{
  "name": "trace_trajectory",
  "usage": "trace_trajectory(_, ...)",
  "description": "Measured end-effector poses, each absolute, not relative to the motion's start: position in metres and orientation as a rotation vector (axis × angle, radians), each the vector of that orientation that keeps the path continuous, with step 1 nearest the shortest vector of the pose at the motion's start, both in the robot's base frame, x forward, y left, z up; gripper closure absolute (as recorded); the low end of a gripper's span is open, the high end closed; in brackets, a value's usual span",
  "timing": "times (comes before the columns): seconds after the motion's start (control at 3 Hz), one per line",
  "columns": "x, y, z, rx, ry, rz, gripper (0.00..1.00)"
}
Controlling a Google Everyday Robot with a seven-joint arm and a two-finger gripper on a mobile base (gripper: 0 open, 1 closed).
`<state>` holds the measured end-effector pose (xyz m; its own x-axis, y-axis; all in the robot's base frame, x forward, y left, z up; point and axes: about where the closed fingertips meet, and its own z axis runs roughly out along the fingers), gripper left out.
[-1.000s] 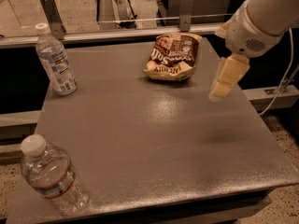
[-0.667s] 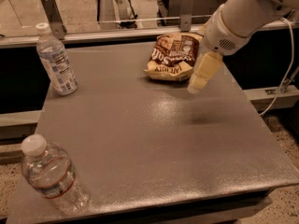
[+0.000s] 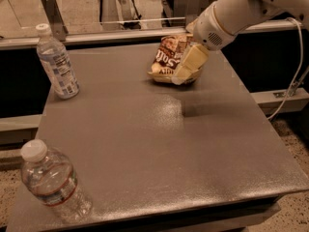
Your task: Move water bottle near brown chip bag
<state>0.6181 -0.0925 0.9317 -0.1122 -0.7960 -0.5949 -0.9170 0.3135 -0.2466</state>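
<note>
The water bottle, clear ribbed plastic with a white cap and a red-banded label, stands at the near left corner of the grey table. The brown chip bag lies at the far middle of the table, partly covered by the arm. My gripper hangs in the air over the right side of the bag, far from the water bottle, with nothing in it.
A second bottle with a large white-and-blue label stands at the far left of the table. A metal rail runs behind the table. A cable hangs at the right.
My gripper has moved left, from beyond the bag's right side to over the bag. The bottles and the bag have not moved.
</note>
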Motion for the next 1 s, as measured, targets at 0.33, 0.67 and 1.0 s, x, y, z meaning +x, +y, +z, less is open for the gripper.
trace_trajectory(0.33, 0.599, -0.067, 0.945, -1.495, 1.846, 0.418, 0.0)
trace_trajectory(0.67, 0.568, -0.037, 0.957, -1.463, 1.759, 0.642, 0.0)
trace_trajectory(1.0, 0.568, -0.037, 0.956, -1.464, 1.76, 0.639, 0.0)
